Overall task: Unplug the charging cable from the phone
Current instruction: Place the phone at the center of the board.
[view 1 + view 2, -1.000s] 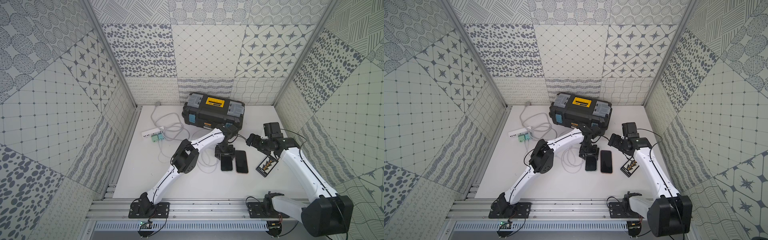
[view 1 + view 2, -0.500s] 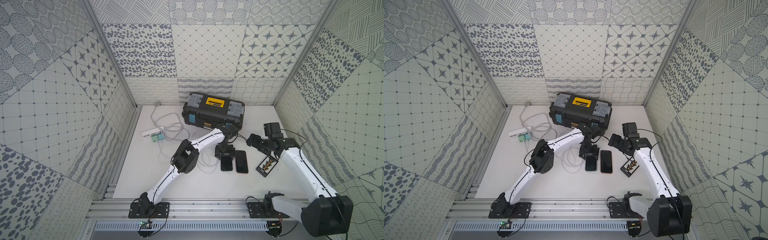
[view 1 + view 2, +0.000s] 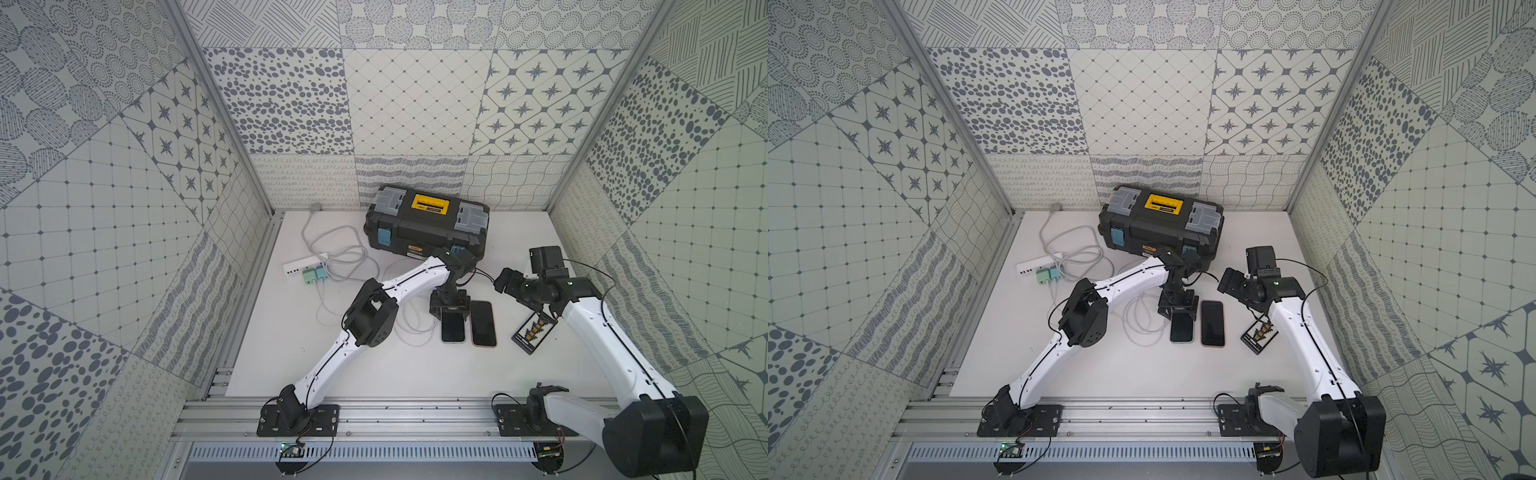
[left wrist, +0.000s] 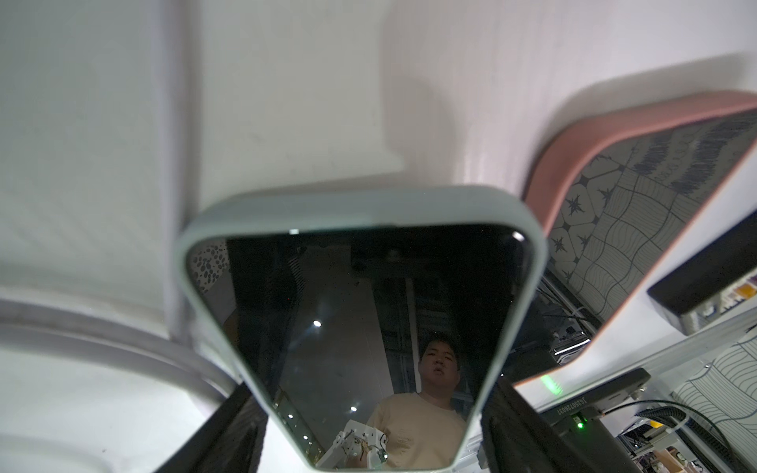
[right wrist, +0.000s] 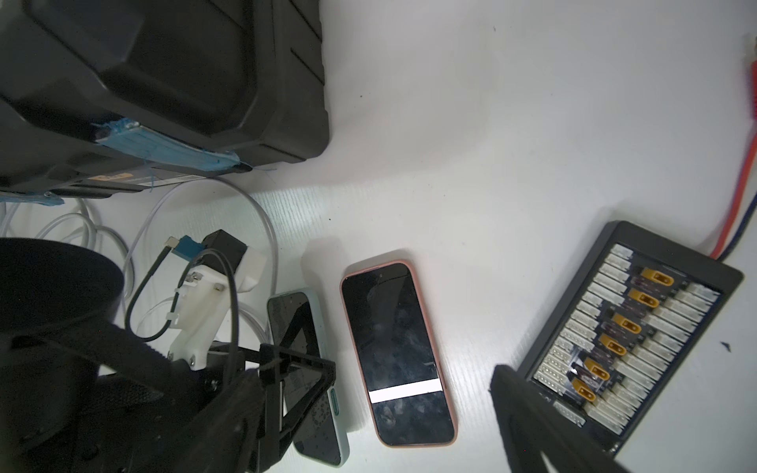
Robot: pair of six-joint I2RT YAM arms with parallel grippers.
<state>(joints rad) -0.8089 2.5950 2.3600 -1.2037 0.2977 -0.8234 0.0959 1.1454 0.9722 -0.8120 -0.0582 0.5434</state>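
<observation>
On the white table (image 3: 374, 374), toward the back wall: one black toolbox (image 3: 426, 224) with a yellow handle, its lid shut. Its contents are hidden, and nothing can be made out through the two grey lid compartments.

In front of it, two handsets are laid face up, side by side, with dark screens.
- The phone (image 3: 453, 330), in a pale-green case, is the task item. Its far end is covered by the left gripper (image 3: 452, 316), whose fingers are closed against its two long sides.
- The pink-cased phone (image 3: 483, 324) is set just beside it.
- The charging cable (image 4: 123, 342), white, is coiled loosely beside the phone on the left arm's side. Its plug is hidden under the gripper.
- The right gripper (image 3: 505, 281) is held spread and empty above the table.
- A connector board (image 3: 534, 332) is laid under the right arm.
- A power strip (image 3: 299, 266) with two green adapters (image 3: 313, 275) is placed by the left wall.
</observation>
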